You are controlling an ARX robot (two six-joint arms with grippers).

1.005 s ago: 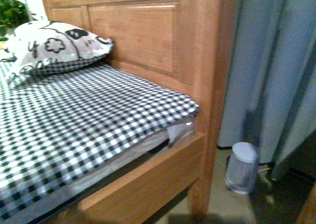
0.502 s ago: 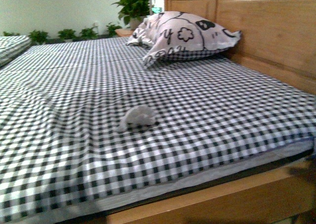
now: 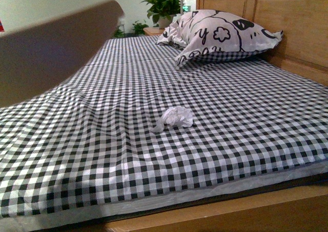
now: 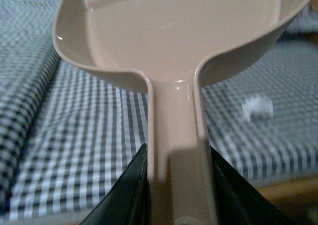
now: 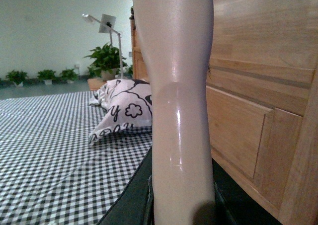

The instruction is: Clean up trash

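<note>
A: What is furthest left?
B: The left gripper [image 4: 177, 155]. Its dark fingers [image 4: 130, 190] are clamped on the handle of a pale pinkish plastic dustpan [image 4: 169, 31], one on either side. The scoop is over the black-and-white checked bed surface [image 4: 89, 135]. In the front view a blurred pinkish-brown shape [image 3: 51, 53] fills the upper left corner, and it is too smeared to name.
A: And the trash?
B: The small crumpled white paper wad [image 3: 174, 118] lies on the surface near the middle of the front view, between the pillow and the near wooden bed rail [image 3: 230, 216]. Nothing touches it. The left wrist view shows it as a white blur, apart from the dustpan.
A: Further right?
B: A black-and-white printed pillow [image 3: 220, 35] lies at the head of the bed, just beside the panelled wooden headboard [image 3: 292, 27] and well apart from the wad. A green potted plant [image 3: 164, 4] stands behind it.
A: And the right gripper [image 5: 181, 185]?
B: Its fingers [image 5: 130, 200] are clamped around a smooth pinkish plastic handle [image 5: 181, 86] that rises upright between them. I cannot tell what the handle belongs to, since its end is out of frame. The pillow and headboard show beyond it.
</note>
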